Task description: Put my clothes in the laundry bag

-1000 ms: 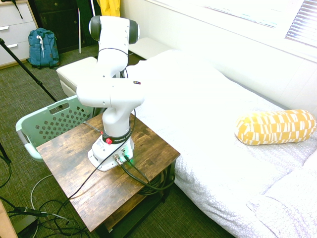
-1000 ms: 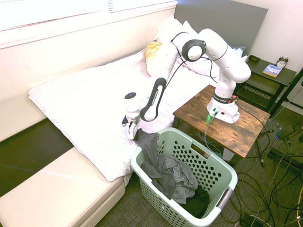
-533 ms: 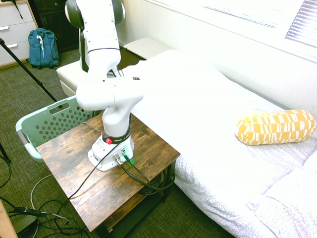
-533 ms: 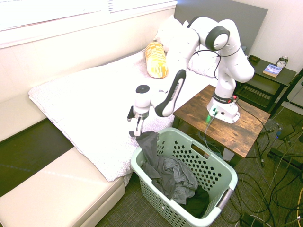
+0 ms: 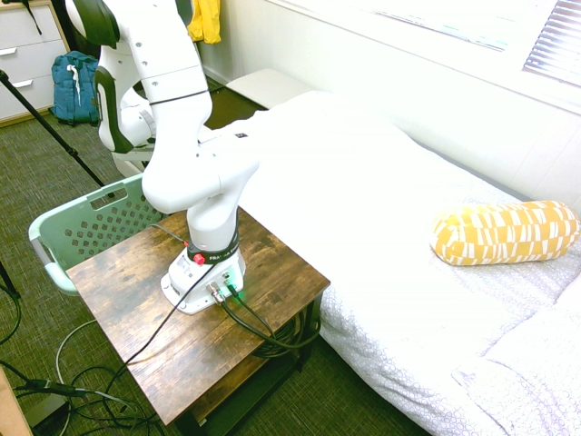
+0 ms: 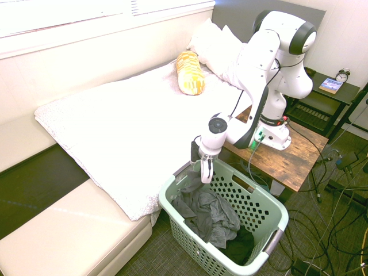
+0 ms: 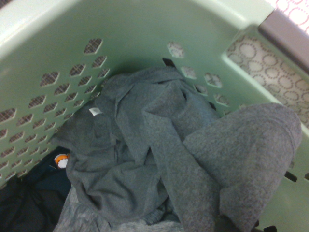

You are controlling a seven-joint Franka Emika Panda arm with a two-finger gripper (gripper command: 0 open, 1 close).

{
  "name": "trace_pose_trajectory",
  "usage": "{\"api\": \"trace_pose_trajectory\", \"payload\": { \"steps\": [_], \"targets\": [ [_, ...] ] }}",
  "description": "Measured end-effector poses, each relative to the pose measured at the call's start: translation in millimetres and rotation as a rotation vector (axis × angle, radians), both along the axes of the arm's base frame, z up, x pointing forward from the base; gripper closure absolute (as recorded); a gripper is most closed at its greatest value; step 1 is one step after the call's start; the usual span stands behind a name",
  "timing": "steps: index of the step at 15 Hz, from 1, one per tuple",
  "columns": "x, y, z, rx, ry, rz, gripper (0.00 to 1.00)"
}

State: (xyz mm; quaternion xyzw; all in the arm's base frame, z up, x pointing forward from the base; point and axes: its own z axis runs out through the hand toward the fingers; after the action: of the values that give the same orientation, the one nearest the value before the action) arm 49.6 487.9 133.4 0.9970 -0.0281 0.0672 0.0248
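Pincer [image 6: 204, 174] pointing straight down over the basket [image 6: 280, 214], just inside the rim on the bed side, fingers pressed together on a fold of grey cloth, judging by the strip rising toward them from the heap. Clothes [image 6: 208, 214] lying directly beneath and a little toward the basket's middle: a grey pile filling the floor of the basket, a darker navy piece [image 7: 34, 193] with a small white patch tucked at one end. One grey fold [image 7: 251, 154] humped up against the basket wall nearest the pincer, not draped outside the rim as far as can be seen. No garments visible on the bed [image 6: 121, 132]; only the yellow bolster [image 6: 190, 72] and white pillows there. Probably just a release left, straight down, with the heap centred under the wrist.
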Motion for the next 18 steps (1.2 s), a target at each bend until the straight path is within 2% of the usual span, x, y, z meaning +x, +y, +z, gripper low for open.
{"api": "trace_pose_trajectory", "payload": {
  "steps": [8, 10, 12, 15, 18],
  "targets": [
    [-4.5, 17.6, -3.5, -0.018, -0.008, 0.004, 0.0],
    [4.4, 22.3, -3.1, -0.032, -0.028, -0.007, 0.0],
    [47.7, 31.4, 8.6, -0.063, -0.104, -0.039, 0.0],
    [147.9, 33.0, 53.3, -0.057, -0.207, -0.133, 0.0],
    [252.2, -18.0, 94.6, -0.057, -0.253, -0.256, 0.0]
  ]
}}
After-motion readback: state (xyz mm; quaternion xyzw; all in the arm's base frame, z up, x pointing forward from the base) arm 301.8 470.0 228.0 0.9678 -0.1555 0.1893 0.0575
